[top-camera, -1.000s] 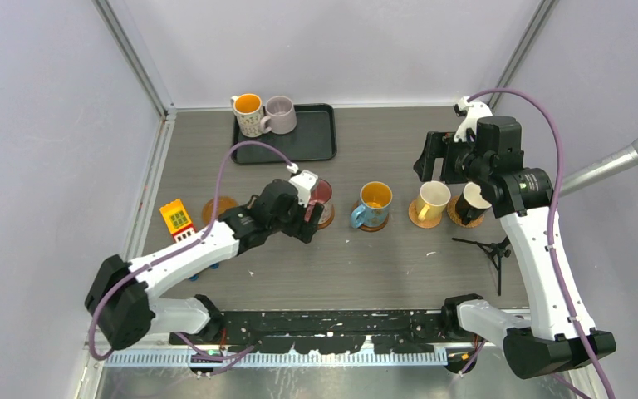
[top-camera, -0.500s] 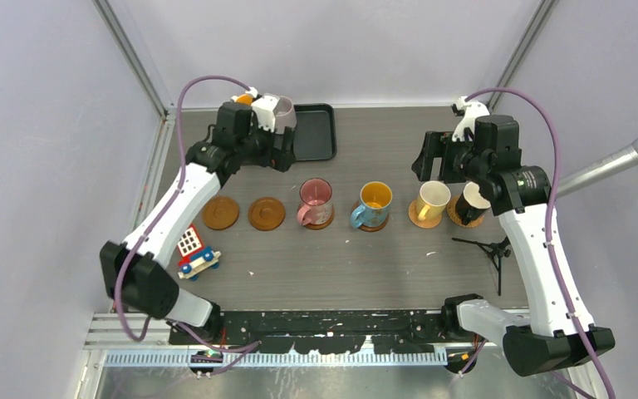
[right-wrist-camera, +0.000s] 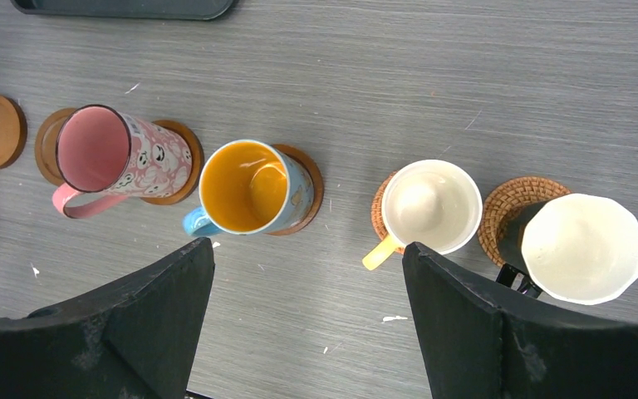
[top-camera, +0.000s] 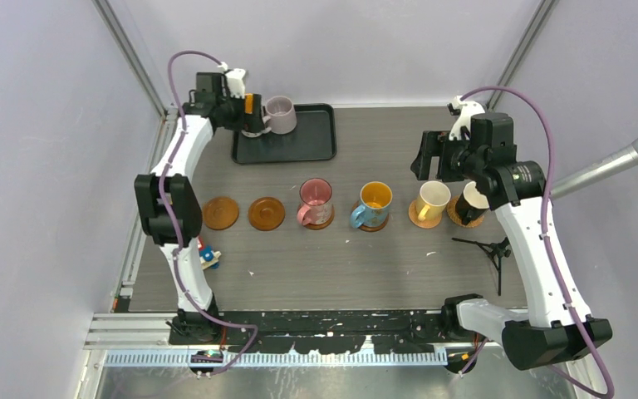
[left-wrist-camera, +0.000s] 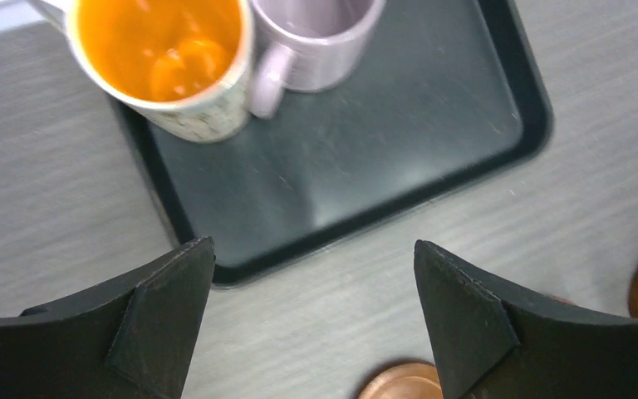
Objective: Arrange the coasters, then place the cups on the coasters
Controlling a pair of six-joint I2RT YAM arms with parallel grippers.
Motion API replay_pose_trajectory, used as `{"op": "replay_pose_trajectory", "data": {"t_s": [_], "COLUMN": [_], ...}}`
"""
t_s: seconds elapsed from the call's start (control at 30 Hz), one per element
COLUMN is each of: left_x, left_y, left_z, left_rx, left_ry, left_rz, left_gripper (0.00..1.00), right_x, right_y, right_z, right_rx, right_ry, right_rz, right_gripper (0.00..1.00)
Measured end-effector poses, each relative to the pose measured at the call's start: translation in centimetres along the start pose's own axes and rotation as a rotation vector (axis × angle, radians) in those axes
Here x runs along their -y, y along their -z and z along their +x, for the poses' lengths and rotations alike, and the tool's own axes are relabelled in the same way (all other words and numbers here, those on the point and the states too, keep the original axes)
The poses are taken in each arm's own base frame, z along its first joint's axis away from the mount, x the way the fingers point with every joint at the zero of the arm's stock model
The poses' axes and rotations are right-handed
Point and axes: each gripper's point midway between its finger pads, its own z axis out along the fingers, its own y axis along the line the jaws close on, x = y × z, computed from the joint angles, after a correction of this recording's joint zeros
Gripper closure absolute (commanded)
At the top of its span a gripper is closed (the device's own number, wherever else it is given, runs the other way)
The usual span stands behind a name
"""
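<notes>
Upper left of the overhead frame: the left end effector [top-camera: 247, 116] hangs over the near corner of a black tray [top-camera: 316, 145], jaws spread wide and gripping nothing. Two cups are left on that tray, a white cup [left-wrist-camera: 162, 58] with an orange inside and, touching it on the right, a lilac cup [left-wrist-camera: 311, 41]. Neither has reached a coaster.

Centre of the frame, on the grey surface [top-camera: 365, 266]: six coasters stand in a row, but the arranging looks unfinished. The first bare coaster [top-camera: 220, 213] and the second bare coaster [top-camera: 266, 213], at the left end, carry no cup. To their right, four are filled: a pink cup [right-wrist-camera: 112, 158], a blue cup [right-wrist-camera: 253, 187] with an orange inside, a cream cup [right-wrist-camera: 430, 206] with a yellow handle, and a black cup [right-wrist-camera: 577, 248] with a white inside. Each sits on its own disc. The two rightmost discs look woven rather than smooth.

Right of the frame: the right end effector [top-camera: 432, 162] hovers above the cream and black cups, fully open and empty.

By this count, four of six cups are placed and two are to come.

No brand, label or writing can be read. The pink cup bears small panda faces, and the white cup has a fine print too small to make out.
</notes>
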Motion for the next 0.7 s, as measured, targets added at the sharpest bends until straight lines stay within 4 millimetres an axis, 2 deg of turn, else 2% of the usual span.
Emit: {"op": "replay_pose_trajectory", "data": {"t_s": [0.2, 0.37, 0.5, 0.7], "left_x": [-6.3, -9.5, -10.9, -10.9], "left_y": [-2.4, -4.1, -5.2, -7.7], "left_z": [-2.5, -4.5, -5.0, -5.0], "left_rx": [0.064, 0.129, 0.161, 0.183], "left_ry": [0.028, 0.055, 0.094, 0.175], "left_rz": [0.004, 0.036, 0.053, 0.095], "left_gripper": [0.05, 0.05, 0.06, 0.11], "right_x": [0.2, 0.3, 0.3, 0.4], "right_y": [-0.3, -0.6, -1.0, -1.4], "right_z": [0.1, 0.2, 0.3, 0.3], "right_rx": [-0.008, -0.017, -0.030, -0.042], "right_ry": [0.002, 0.002, 0.001, 0.001], "right_rz": [0.006, 0.011, 0.012, 0.014], "right_gripper": [0.12, 0.12, 0.12, 0.12]}}
